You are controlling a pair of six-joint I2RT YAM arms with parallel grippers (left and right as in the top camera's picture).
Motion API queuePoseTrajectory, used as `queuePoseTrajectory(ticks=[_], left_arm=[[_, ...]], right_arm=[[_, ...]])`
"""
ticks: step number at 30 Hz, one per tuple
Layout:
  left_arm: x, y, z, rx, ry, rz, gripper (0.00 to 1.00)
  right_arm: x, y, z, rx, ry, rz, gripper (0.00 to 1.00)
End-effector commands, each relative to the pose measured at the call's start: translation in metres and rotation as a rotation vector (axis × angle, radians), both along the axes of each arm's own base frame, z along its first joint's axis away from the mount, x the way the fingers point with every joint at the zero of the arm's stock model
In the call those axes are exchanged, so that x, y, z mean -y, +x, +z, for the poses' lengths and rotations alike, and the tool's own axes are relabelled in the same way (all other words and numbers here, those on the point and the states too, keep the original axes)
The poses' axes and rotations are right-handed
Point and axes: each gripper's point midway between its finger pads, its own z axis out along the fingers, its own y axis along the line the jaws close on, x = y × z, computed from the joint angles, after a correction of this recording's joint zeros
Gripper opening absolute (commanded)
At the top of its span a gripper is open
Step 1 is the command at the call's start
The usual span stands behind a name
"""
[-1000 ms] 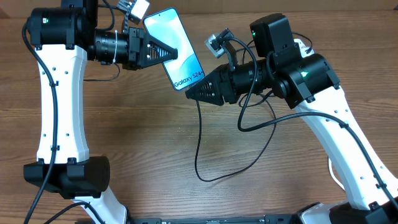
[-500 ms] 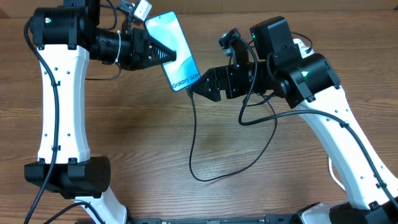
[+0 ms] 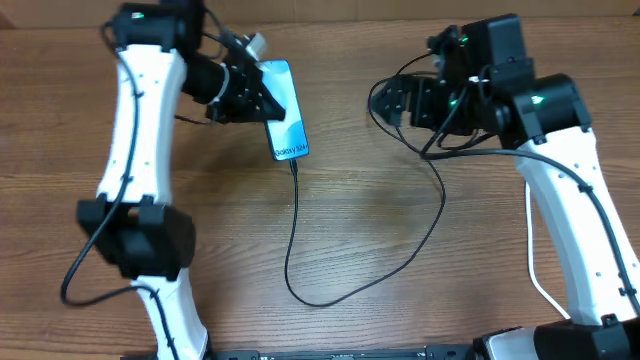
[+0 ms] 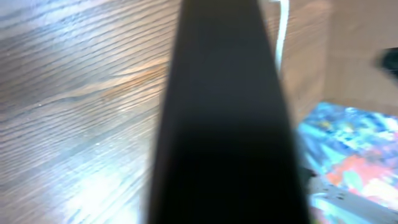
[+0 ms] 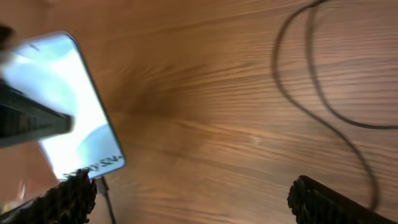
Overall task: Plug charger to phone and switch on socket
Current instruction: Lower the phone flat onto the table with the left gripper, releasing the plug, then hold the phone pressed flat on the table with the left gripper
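My left gripper (image 3: 252, 92) is shut on the phone (image 3: 284, 112) and holds it above the table, with the "Galaxy S24" end pointing down. The charger (image 3: 296, 230), a thin black cable, has its connector tip in the phone's lower edge. From there it hangs down, loops across the table and runs up to the right arm. My right gripper (image 3: 384, 102) is open and empty, well to the right of the phone. In the right wrist view the phone (image 5: 68, 106) and connector (image 5: 102, 185) sit at the left, beyond the left finger. The phone's dark back (image 4: 224, 124) fills the left wrist view. The socket is out of view.
Loops of black cable (image 5: 323, 93) lie on the wooden table (image 3: 400, 260) near the right arm. A blurred colourful object (image 4: 348, 149) and a thin white lead (image 4: 283, 31) show at the right of the left wrist view.
The right gripper has let go of the connector and pulled back to the right. The left arm has lowered the phone, with the cable staying plugged in.
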Motion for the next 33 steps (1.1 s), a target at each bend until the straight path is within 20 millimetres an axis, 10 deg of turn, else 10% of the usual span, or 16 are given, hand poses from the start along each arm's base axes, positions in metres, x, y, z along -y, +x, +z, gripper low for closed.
queuePoseTrajectory(ticks=[1,18,33], left_arm=[[0.012,0.002,-0.028,-0.02,0.061,-0.065,0.04],[0.039,0.036,-0.152,-0.147,0.137,-0.071,0.04],[0.033,0.051,-0.165,-0.089,0.182,-0.063,0.05]], right_arm=[[0.014,0.006,0.011,0.03,-0.007,-0.048,1.0],[0.024,0.001,-0.017,-0.036,-0.046,-0.063,1.0],[0.022,-0.004,-0.024,-0.067,-0.04,-0.059,1.0]])
